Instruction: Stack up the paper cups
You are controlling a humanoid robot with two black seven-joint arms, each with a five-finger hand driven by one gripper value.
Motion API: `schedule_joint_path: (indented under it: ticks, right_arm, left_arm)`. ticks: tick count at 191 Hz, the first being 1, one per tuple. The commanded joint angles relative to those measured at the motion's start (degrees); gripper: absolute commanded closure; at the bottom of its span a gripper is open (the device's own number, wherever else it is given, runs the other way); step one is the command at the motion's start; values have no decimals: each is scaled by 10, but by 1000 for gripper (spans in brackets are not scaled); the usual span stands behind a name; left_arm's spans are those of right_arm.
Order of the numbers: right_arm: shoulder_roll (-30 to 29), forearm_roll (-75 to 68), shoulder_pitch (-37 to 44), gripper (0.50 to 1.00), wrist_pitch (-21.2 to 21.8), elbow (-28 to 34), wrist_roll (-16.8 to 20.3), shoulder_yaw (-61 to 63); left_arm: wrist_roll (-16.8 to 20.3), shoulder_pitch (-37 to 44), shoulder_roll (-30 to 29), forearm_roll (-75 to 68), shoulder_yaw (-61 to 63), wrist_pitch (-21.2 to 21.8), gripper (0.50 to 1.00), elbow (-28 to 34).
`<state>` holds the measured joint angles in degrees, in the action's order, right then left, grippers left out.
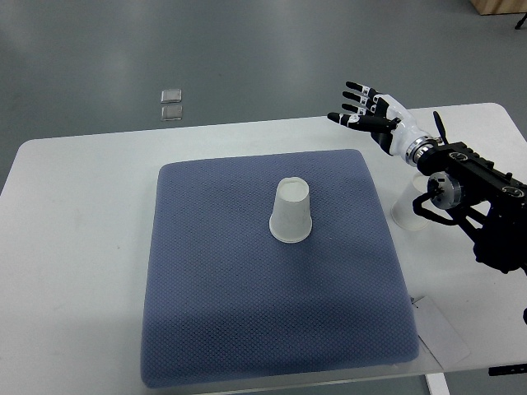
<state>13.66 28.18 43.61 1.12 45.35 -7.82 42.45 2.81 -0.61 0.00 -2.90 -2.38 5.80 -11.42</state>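
On the blue mat that covers part of the white table, seen from the top view, a single white paper cup stands upside down near the mat's centre, its wider rim on the fabric and its narrower base facing up. Such a cup is likely very light, thin-walled and easy to crush or tip, so a gentle pinch around the side wall, or a soft hold near the stiffer base, looks safest. A second pale cup seems to stand off the mat at its right edge, partly hidden behind the robot's forearm, so its exact attitude cannot be told. The right hand hovers beyond the mat's far right corner, well apart from the central cup, fingers spread and empty, palm turned roughly toward the mat. No left arm shows. Two small clear squares lie on the floor beyond the table.
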Motion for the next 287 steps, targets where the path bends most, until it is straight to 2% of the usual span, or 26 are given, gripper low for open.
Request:
schedule_joint_path:
  ticks: [1, 236, 287]
  right_arm:
    - [-3, 1, 0, 587, -2, 0, 0, -5]
    - [8, 1, 17, 587, 1, 1, 0, -5]
    - [54, 71, 26, 587, 13, 25, 1, -9]
  left_arm:
    - [0, 0, 0, 0, 0, 0, 500, 1]
    - [0, 0, 0, 0, -2, 0, 500, 1]
    - [-1, 0, 0, 0, -2, 0, 500, 1]
